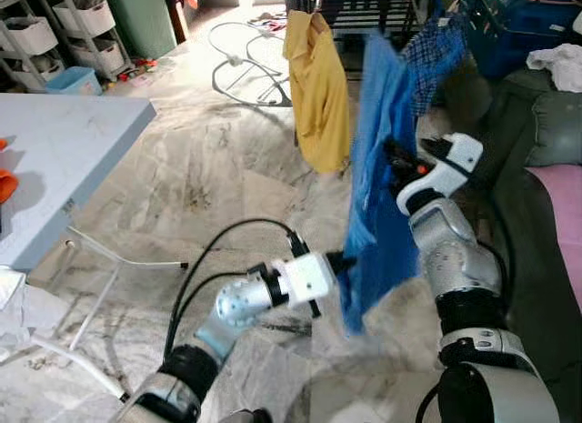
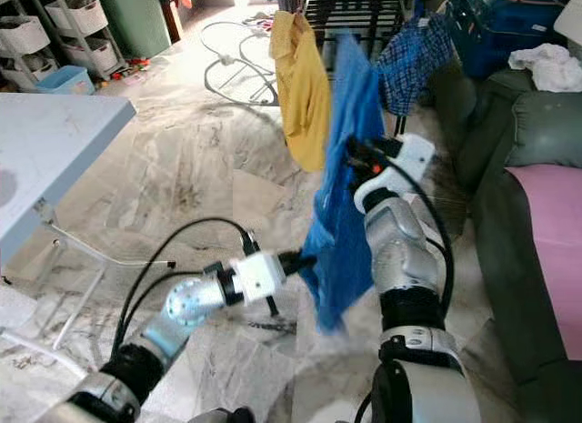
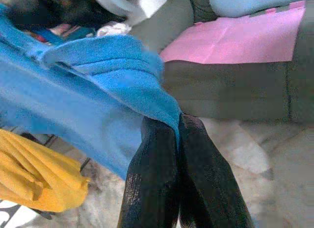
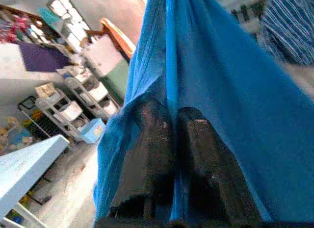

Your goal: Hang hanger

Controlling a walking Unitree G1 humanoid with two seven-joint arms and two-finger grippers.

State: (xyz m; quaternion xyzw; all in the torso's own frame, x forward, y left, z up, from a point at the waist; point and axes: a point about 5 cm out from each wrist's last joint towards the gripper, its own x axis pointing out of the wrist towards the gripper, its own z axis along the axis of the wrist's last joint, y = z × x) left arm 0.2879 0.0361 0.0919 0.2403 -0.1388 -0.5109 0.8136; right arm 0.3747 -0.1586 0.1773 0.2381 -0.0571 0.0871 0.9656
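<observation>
Your left gripper [image 1: 344, 261] is pinching the blue shirt's [image 1: 377, 159] lower edge; your right gripper [image 4: 169, 121] is clamping its cloth higher up

The blue garment [image 1: 377, 168] is soft matt cloth, its folded hem thick and slightly fuzzy, pinched between the matt black fingers [image 3: 152, 189] of the left gripper [image 3: 177, 135]. The right gripper [image 4: 171, 115] has the same dull, faintly grainy finish. The yellow shirt [image 1: 318, 86] is thin matt fabric. The floor [image 1: 200, 168] is polished veined marble with glare. The table [image 1: 55, 159] top looks smooth and pale.
</observation>
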